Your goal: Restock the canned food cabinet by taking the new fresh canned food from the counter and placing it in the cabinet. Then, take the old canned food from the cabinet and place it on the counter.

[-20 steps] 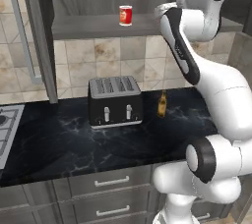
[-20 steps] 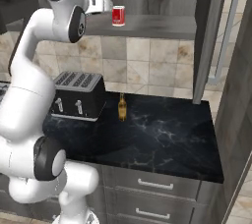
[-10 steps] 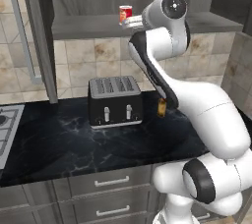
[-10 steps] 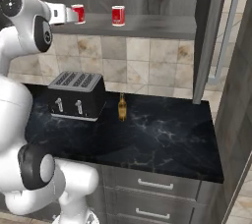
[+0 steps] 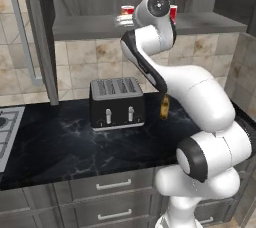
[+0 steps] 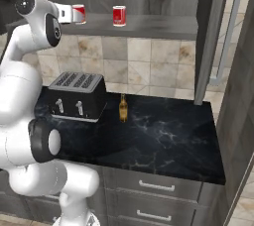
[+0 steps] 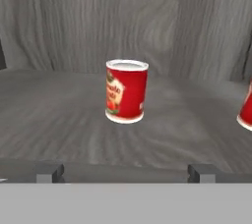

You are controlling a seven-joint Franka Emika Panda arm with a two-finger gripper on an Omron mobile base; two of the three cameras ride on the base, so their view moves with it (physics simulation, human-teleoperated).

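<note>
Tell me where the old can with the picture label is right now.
The old canned food stands upright on the cabinet shelf, centred ahead of the open gripper in the hand view, the other can at the right edge.

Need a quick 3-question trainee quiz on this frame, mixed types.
1. True or false: the gripper is shut on the old canned food.
2. How many red cans stand on the cabinet shelf?
3. What stands on the counter beside the toaster? A) brown bottle B) mug C) kettle

Key: 1 false, its jaws are open and short of the can. 2 two. 3 A.
</note>
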